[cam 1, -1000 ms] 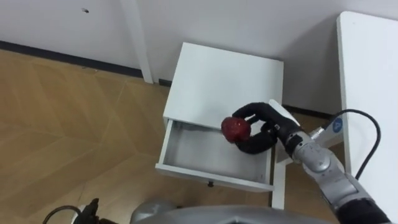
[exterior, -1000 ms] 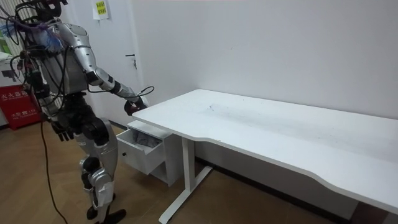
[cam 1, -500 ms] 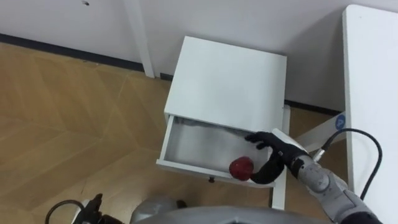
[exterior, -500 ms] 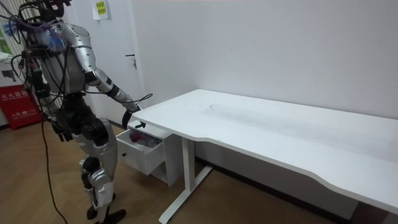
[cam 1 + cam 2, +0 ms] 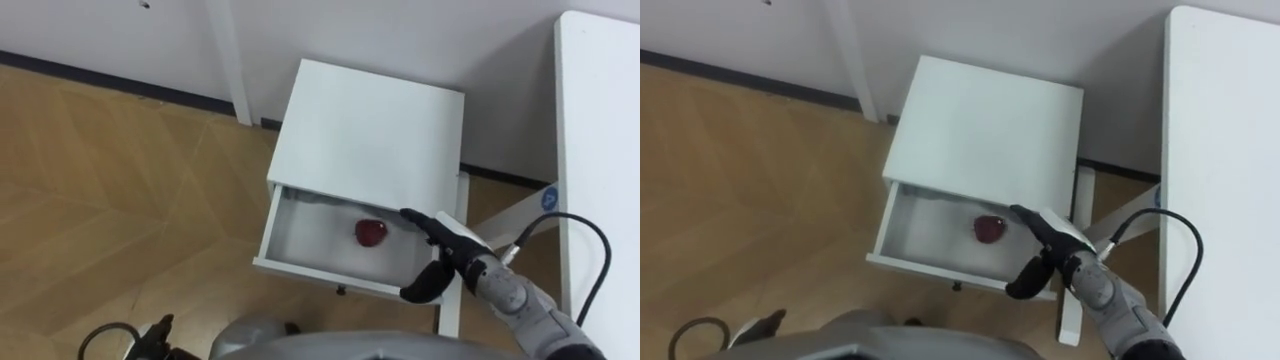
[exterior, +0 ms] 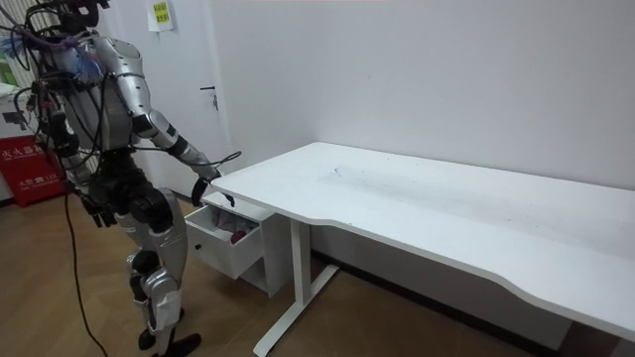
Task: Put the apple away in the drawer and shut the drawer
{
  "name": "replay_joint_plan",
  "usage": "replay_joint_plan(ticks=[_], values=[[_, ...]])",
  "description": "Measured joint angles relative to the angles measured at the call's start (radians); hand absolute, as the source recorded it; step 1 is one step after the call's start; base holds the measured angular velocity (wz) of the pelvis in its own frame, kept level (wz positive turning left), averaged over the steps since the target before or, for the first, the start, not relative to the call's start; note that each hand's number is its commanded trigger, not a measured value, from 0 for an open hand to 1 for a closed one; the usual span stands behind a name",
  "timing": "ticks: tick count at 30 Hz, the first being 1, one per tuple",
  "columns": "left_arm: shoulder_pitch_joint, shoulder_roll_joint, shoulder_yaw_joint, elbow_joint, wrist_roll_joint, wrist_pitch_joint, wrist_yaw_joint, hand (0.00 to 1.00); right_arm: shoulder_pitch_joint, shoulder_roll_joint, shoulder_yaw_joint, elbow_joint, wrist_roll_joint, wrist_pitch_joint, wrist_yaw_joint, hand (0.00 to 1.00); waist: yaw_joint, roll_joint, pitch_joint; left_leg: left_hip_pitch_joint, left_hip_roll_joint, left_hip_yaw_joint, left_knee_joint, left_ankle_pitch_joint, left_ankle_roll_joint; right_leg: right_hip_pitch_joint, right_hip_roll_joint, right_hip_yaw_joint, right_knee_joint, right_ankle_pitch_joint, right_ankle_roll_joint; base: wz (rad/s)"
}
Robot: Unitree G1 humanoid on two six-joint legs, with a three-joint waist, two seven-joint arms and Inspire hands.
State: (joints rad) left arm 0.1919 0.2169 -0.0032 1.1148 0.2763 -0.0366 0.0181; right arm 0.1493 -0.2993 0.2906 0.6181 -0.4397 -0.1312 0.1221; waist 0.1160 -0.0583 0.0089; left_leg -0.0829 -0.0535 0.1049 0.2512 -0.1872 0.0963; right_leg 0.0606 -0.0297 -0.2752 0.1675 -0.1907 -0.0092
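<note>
Left eye view: round red apple [image 5: 373, 232] inside drawer [image 5: 310, 240].

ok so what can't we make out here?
- Back of the open white drawer: eye views, hidden under the white cabinet top.
- Drawer's front right corner: eye views, covered by the black right hand.
- Underside of the small red apple: the eye views look down on it.
- Drawer contents in the room view: too small to tell.

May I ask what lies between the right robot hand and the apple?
Left eye view: only bare drawer floor between the apple and right robot hand.
</note>
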Motion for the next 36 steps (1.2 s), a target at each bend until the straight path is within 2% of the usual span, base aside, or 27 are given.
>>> replay_joint_plan(ticks=[3, 7, 11, 13, 14, 15, 16, 17, 18, 19, 20, 21, 22, 23, 24, 25, 26, 27, 28, 29, 30, 31, 32, 33, 34, 35, 36], values=[[0.001, -0.002, -0.002, -0.001, -0.001, 0.0, 0.002, 0.0, 0.009, 0.005, 0.0, 0.013, 0.016, -0.003, -0.012, 0.0, -0.003, 0.006, 0.0025, 0.003, 0.0, 0.0, 0.002, 0.0, 0.0, 0.01, 0.0, 0.0, 0.0, 0.0, 0.0, 0.0], [0.0, -0.007, -0.001, -0.001, -0.011, -0.001, 0.014, 0.0, 0.003, 0.041, -0.03, 0.128, 0.128, -0.012, -0.036, 0.0, -0.005, 0.007, 0.0, 0.007, 0.0, 0.001, -0.002, -0.001, 0.001, 0.013, -0.001, 0.001, 0.001, 0.0, 0.0, 0.0], [0.01, -0.007, 0.009, 0.015, -0.012, -0.013, 0.023, 0.0, -0.002, 0.046, -0.088, 0.246, 0.251, -0.021, -0.049, 0.0, -0.006, 0.014, -0.0037, 0.027, 0.0, 0.015, -0.014, 0.001, 0.004, 0.023, -0.003, 0.013, 0.003, -0.001, 0.001, -0.09], [0.02, -0.013, 0.042, 0.017, -0.012, -0.013, 0.023, 0.0, 0.0, 0.051, -0.13, 0.289, 0.303, -0.023, -0.056, 0.0, -0.02, 0.014, -0.0048, 0.026, 0.0, 0.017, -0.006, -0.002, 0.007, 0.024, -0.006, 0.006, 0.01, -0.002, 0.003, 0.03], [0.018, -0.016, 0.044, 0.021, -0.013, -0.013, 0.024, 0.0, -0.002, 0.052, -0.16, 0.332, 0.326, -0.02, -0.06, 0.0, -0.035, 0.019, -0.0027, 0.021, 0.0, 0.017, 0.015, -0.011, 0.011, 0.012, -0.011, -0.001, 0.044, -0.013, 0.01, 0.03], [0.017, -0.021, 0.045, 0.038, -0.012, -0.013, 0.023, 0.0, -0.005, 0.051, -0.164, 0.353, 0.324, -0.018, -0.079, 0.0, -0.036, 0.024, -0.0035, 0.007, -0.003, 0.023, 0.035, -0.029, 0.019, -0.031, -0.028, -0.005, 0.144, -0.044, 0.027, 0.0], [0.016, -0.026, 0.048, 0.045, -0.012, -0.013, 0.022, 0.0, -0.002, 0.051, -0.171, 0.355, 0.328, -0.015, -0.082, 0.0, -0.037, 0.028, -0.0058, 0.005, -0.007, 0.027, 0.044, -0.038, 0.028, -0.065, -0.044, -0.004, 0.224, -0.058, 0.042, -0.05], [0.02, -0.034, 0.049, 0.048, -0.013, -0.011, 0.02, 0.0, 0.006, 0.055, -0.204, 0.364, 0.34, -0.011, -0.088, 0.0, -0.043, 0.038, -0.0087, 0.012, -0.017, 0.031, 0.056, -0.039, 0.032, -0.159, -0.083, -0.002, 0.445, -0.054, 0.054, 0.1], [0.028, -0.035, 0.063, 0.046, -0.011, -0.011, 0.017, 0.0, 0.018, 0.055, -0.241, 0.392, 0.362, -0.017, -0.098, 0.0, -0.058, 0.039, -0.007, 0.025, -0.035, 0.029, 0.071, -0.046, 0.048, -0.26, -0.136, 0.012, 0.665, 0.0, 0.067, 0.18], [0.029, -0.035, 0.072, 0.046, -0.011, -0.011, 0.018, 0.0, 0.024, 0.053, -0.268, 0.409, 0.367, -0.02, -0.105, 0.0, -0.066, 0.04, -0.006, 0.029, -0.045, 0.026, 0.086, -0.052, 0.059, -0.317, -0.158, 0.033, 0.762, 0.056, 0.069, 0.24], [0.04, -0.036, 0.082, 0.048, -0.012, -0.01, 0.019, 0.0, 0.029, 0.052, -0.34, 0.432, 0.442, -0.029, -0.112, 0.0, -0.08, 0.059, -0.0122, 0.022, -0.043, 0.024, 0.123, -0.067, 0.076, -0.424, -0.168, 0.09, 0.922, 0.201, 0.082, -0.06], [0.038, -0.03, 0.091, 0.053, -0.013, -0.006, 0.018, 0.0, 0.026, 0.04, -0.362, 0.433, 0.5, -0.035, -0.129, 0.0, -0.089, 0.081, -0.0094, 0.002, -0.039, 0.033, 0.152, -0.079, 0.09, -0.547, -0.163, 0.14, 1.126, 0.208, 0.076, -0.09], [0.035, -0.027, 0.099, 0.057, -0.014, -0.003, 0.018, 0.0, 0.031, 0.031, -0.362, 0.443, 0.528, -0.034, -0.135, 0.0, -0.098, 0.093, -0.0066, -0.005, -0.037, 0.03, 0.165, -0.082, 0.094, -0.602, -0.163, 0.151, 1.253, 0.181, 0.066, 0.0], [0.027, -0.023, 0.104, 0.064, -0.029, 0.005, 0.021, 0.0, 0.038, 0.014, -0.362, 0.477, 0.569, -0.027, -0.151, 0.0, -0.11, 0.114, -0.0063, -0.011, -0.026, 0.023, 0.18, -0.085, 0.101, -0.687, -0.155, 0.163, 1.439, 0.133, 0.051, 0.19], [0.026, -0.019, 0.108, 0.064, -0.032, 0.013, 0.02, 0.0, 0.043, 0.009, -0.361, 0.516, 0.586, -0.007, -0.166, 0.0, -0.113, 0.135, -0.0038, -0.008, -0.019, 0.023, 0.181, -0.089, 0.107, -0.732, -0.15, 0.165, 1.535, 0.11, 0.054, 0.13], [0.027, -0.017, 0.112, 0.068, -0.036, 0.017, 0.02, 0.0, 0.046, 0.01, -0.36, 0.538, 0.592, 0.003, -0.17, 0.0, -0.118, 0.14, -0.0011, -0.001, -0.019, 0.023, 0.18, -0.09, 0.108, -0.742, -0.15, 0.166, 1.546, 0.101, 0.056, 0.0], [0.039, -0.012, 0.118, 0.073, -0.049, 0.026, 0.022, 0.0, 0.054, 0.013, -0.35, 0.574, 0.6, 0.029, -0.169, 0.0, -0.133, 0.144, 0.0006, 0.011, -0.023, 0.022, 0.179, -0.096, 0.106, -0.727, -0.154, 0.169, 1.502, 0.089, 0.061, 0.0], [0.047, -0.01, 0.12, 0.074, -0.05, 0.036, 0.025, 0.0, 0.057, 0.024, -0.35, 0.596, 0.6, 0.063, -0.167, 0.0, -0.151, 0.138, 0.0014, 0.017, -0.033, 0.021, 0.179, -0.1, 0.106, -0.683, -0.159, 0.171, 1.39, 0.085, 0.064, 0.0], [0.052, -0.011, 0.121, 0.074, -0.05, 0.04, 0.025, 0.0, 0.06, 0.029, -0.35, 0.602, 0.6, 0.079, -0.166, 0.0, -0.153, 0.139, 0.0039, 0.016, -0.038, 0.021, 0.179, -0.103, 0.101, -0.651, -0.159, 0.171, 1.308, 0.083, 0.065, -0.07], [0.061, -0.013, 0.121, 0.073, -0.05, 0.05, 0.028, 0.0, 0.061, 0.038, -0.35, 0.612, 0.6, 0.106, -0.167, 0.0, -0.163, 0.129, 0.0055, 0.016, -0.048, 0.024, 0.174, -0.105, 0.077, -0.573, -0.158, 0.164, 1.116, 0.072, 0.073, -0.12], [0.062, -0.019, 0.121, 0.075, -0.052, 0.068, 0.036, 0.0, 0.06, 0.044, -0.35, 0.624, 0.6, 0.123, -0.173, 0.0, -0.162, 0.121, 0.0033, 0.023, -0.053, 0.033, 0.146, -0.098, 0.029, -0.475, -0.136, 0.16, 0.909, 0.057, 0.072, -0.18], [0.062, -0.025, 0.12, 0.075, -0.053, 0.074, 0.044, 0.0, 0.056, 0.044, -0.35, 0.625, 0.599, 0.133, -0.178, 0.0, -0.158, 0.119, 0.0016, 0.032, -0.058, 0.034, 0.114, -0.085, -0.007, -0.428, -0.118, 0.164, 0.804, 0.049, 0.066, -0.26], [0.06, -0.022, 0.105, 0.074, -0.072, 0.083, 0.062, 0.0, 0.045, 0.057, -0.351, 0.625, 0.594, 0.143, -0.197, 0.0, -0.153, 0.075, -0.0186, 0.033, -0.068, 0.031, 0.115, -0.078, -0.114, -0.357, -0.116, 0.186, 0.634, 0.027, 0.059, -0.23], [0.031, 0.0, 0.088, 0.06, -0.09, 0.079, 0.076, 0.0, 0.037, 0.075, -0.355, 0.625, 0.588, 0.141, -0.206, 0.0, -0.129, 0.052, -0.0028, -0.026, -0.003, -0.011, 0.271, -0.138, -0.03, -0.334, -0.116, 0.194, 0.57, -0.001, 0.096, -0.3], [0.018, 0.002, 0.088, 0.051, -0.092, 0.078, 0.088, 0.0, 0.025, 0.074, -0.356, 0.629, 0.589, 0.142, -0.208, 0.0, -0.111, 0.059, 0.0055, -0.049, -0.006, -0.036, 0.306, -0.2, -0.017, -0.324, -0.115, 0.191, 0.532, -0.017, 0.115, -0.65], [0.014, -0.001, 0.099, 0.051, -0.103, 0.078, 0.107, 0.0, 0.003, 0.082, -0.352, 0.631, 0.594, 0.145, -0.208, 0.0, -0.08, 0.04, 0.0116, -0.052, -0.002, -0.022, 0.32, -0.211, 0.009, -0.266, -0.11, 0.192, 0.422, -0.02, 0.114, -0.6], [0.018, -0.004, 0.102, 0.056, -0.111, 0.078, 0.109, 0.0, -0.002, 0.093, -0.351, 0.627, 0.6, 0.137, -0.198, 0.0, -0.086, 0.027, 0.0072, -0.029, 0.007, -0.023, 0.288, -0.205, -0.002, -0.196, -0.093, 0.178, 0.315, -0.012, 0.102, -0.46]])
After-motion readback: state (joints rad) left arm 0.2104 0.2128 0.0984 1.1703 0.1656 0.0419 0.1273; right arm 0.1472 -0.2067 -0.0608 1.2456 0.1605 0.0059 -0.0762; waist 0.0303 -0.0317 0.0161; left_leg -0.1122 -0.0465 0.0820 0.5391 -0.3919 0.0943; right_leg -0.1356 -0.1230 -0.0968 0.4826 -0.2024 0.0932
